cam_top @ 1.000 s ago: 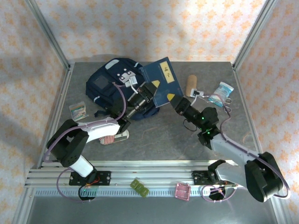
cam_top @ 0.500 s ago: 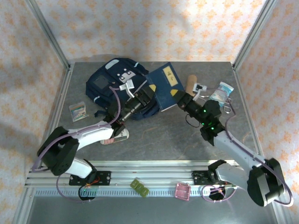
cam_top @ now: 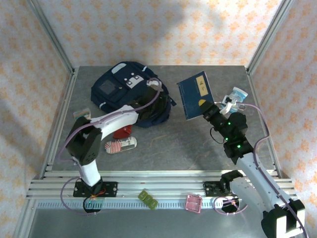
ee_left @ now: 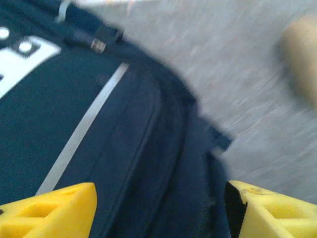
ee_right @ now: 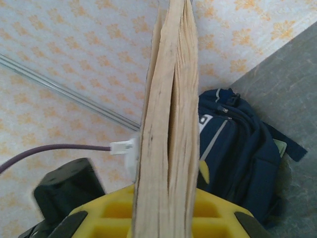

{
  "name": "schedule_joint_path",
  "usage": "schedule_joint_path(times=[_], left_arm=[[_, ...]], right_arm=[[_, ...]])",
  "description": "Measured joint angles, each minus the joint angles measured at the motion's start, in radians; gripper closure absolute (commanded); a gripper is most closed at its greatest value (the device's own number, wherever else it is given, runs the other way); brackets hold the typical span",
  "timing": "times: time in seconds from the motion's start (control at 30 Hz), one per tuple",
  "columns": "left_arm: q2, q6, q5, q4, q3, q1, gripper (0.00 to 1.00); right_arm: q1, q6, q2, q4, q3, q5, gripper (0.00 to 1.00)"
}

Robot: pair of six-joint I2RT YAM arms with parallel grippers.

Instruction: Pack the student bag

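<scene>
Left gripper: yellow ribbed plastic fingers are spread wide with nothing between them, hovering just above the large navy-blue fabric student bag. Under the fingers the cloth is soft, rounded and seamed. A thin pale grey reflective stripe runs diagonally toward the left finger. A light grey patch with round studs sits further up-left. Beyond the right finger are the matte grey table and a blurred tan shape, too smeared to identify.

Right gripper: its fingers are pressed together on a flat navy-blue book with a yellow label, pinching its lower corner. The book is lifted off the table and tilted. In the wrist view, rough cream page edges stand upright between the yellow fingers. The bag lies beyond them, to the right of the pages, slumped and apart from the book.

Around:
- A pale blue crinkled packet lies just behind the right gripper.
- A red-and-white striped pouch and a small red item lie beside the left forearm.
- A small flat packet lies left of that arm.
- A green block and a pink square tray sit on the rail by the bases.
- The left arm's white link crosses the bag's near edge and hides part of it.
</scene>
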Motion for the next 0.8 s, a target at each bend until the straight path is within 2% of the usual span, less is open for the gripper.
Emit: schedule_joint_path(times=[0.13,0.2,0.27,0.5,0.53,0.57,0.6,0.63,0.67,0.7,0.8], left_arm=[[0.134,0.091,-0.083,-0.113,0.09,0.005,0.27],[0.183,0.127,-0.124,-0.131,0.118,0.008,0.31],[0.205,0.152,-0.153,-0.134,0.123,0.014,0.34],[0.242,0.212,-0.208,-0.129,0.147,0.034,0.36],[0.243,0.214,-0.207,-0.126,0.147,0.038,0.4],[0.246,0.22,-0.206,-0.123,0.148,0.041,0.5],[0.251,0.227,-0.206,-0.121,0.152,0.043,0.65],[0.258,0.239,-0.203,-0.119,0.156,0.044,0.76],[0.271,0.247,-0.199,-0.116,0.165,0.045,0.94],[0.286,0.256,-0.196,-0.115,0.174,0.047,1.0],[0.316,0.275,-0.189,-0.116,0.194,0.063,1.0]], right_arm=[[0.0,0.0,0.0,-0.017,-0.003,0.0,1.0],[0.0,0.0,0.0,-0.02,-0.003,-0.003,1.0],[0.0,0.0,0.0,-0.02,-0.003,-0.008,1.0],[0.0,0.0,0.0,-0.019,-0.009,-0.013,1.0],[0.0,0.0,0.001,-0.019,-0.011,-0.015,1.0],[0.0,0.001,0.001,-0.018,-0.015,-0.015,1.0],[0.0,0.001,0.001,-0.018,-0.019,-0.016,1.0],[0.0,0.001,0.002,-0.018,-0.023,-0.018,1.0],[0.0,0.001,0.004,-0.018,-0.025,-0.019,1.0],[0.0,0.001,0.01,-0.018,-0.026,-0.021,1.0],[0.0,0.001,0.023,-0.018,-0.027,-0.027,1.0]])
